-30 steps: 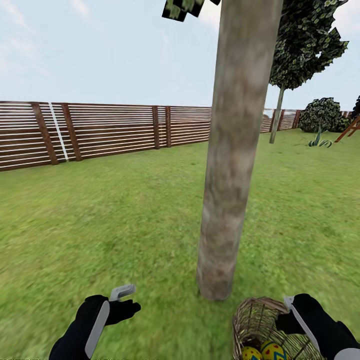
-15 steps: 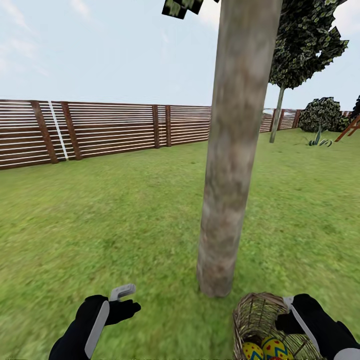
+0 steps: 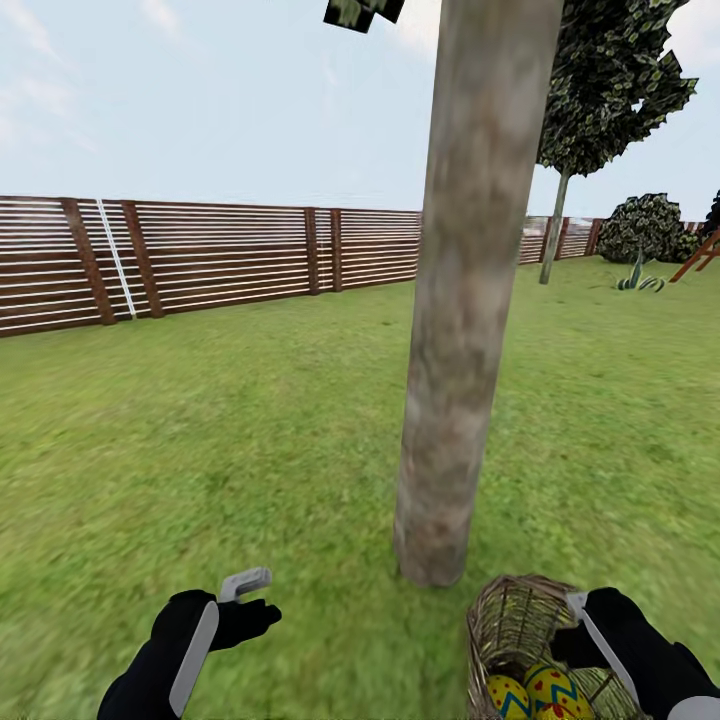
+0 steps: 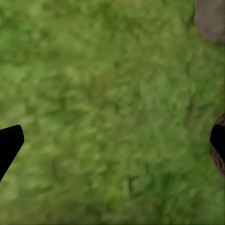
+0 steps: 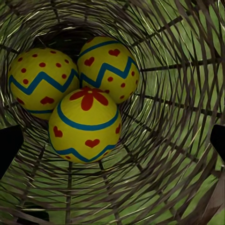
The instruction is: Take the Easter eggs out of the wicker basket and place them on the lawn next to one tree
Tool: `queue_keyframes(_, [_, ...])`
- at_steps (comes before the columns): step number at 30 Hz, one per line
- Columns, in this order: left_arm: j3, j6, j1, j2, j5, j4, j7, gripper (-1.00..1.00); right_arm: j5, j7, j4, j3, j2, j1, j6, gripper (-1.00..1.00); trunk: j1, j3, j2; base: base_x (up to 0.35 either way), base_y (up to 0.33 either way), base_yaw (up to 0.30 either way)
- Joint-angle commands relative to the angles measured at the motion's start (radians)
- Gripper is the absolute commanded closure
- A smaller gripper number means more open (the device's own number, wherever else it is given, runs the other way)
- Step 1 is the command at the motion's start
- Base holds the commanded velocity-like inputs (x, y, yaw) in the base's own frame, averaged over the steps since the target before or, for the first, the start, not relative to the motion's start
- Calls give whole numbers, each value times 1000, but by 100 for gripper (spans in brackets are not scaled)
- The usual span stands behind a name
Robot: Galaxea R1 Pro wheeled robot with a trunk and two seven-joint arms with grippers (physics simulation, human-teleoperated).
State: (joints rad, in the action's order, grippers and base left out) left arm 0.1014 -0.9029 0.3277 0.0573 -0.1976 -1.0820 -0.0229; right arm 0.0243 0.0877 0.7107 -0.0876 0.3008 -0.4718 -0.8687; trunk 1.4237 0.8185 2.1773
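The wicker basket point(image 3: 512, 625) sits on the lawn point(image 3: 220, 440) just right of the base of the tree point(image 3: 440, 380), a thick pale trunk. Three Easter eggs point(image 3: 549, 687) show inside it from the head view. The right wrist view looks straight down into the basket point(image 5: 178, 70) at three yellow eggs: a flower-topped one point(image 5: 86, 122), a zigzag one point(image 5: 40, 79) and a third point(image 5: 110, 63). My right gripper point(image 3: 572, 625) point(image 5: 112, 140) hangs open over the basket's rim, holding nothing. My left gripper point(image 3: 255, 600) point(image 4: 112, 136) is open over bare grass, left of the trunk.
A brown slat fence point(image 3: 230, 255) runs along the back. Far right stand a thin-trunked tree point(image 3: 600, 90), a shrub point(image 3: 648, 228) and a red-brown wooden frame point(image 3: 702, 255). The left wrist view catches the trunk base point(image 4: 211, 18) and the basket's edge point(image 4: 218, 161).
The whole head view has shifted: tree base, fence and basket sit slightly higher in the picture, and more of the eggs shows. Both grippers keep their places in the picture.
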Motion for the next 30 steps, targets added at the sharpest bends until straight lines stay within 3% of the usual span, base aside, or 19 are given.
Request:
queue_keyframes(1, [3,-5,1,1,-6,-1,-3,-100,2,1,1,-4,1,-1,-4,-100,4,4,8,0,0,0])
queue_keyframes(18, [5,-5,1,0,-9,-2,-2,-100,2,1,1,-5,0,-1,-4,-100,69,58,127,0,0,0])
queue_keyframes(27, [7,-5,1,-1,-8,-2,-6,-100,2,0,-2,-6,-13,-1,-3,-100,100,83,183,0,0,0])
queue_keyframes(30, [7,-5,1,-1,-8,-2,-7,-100,1,2,-2,-5,-11,-1,-4,-100,100,83,183,0,0,0])
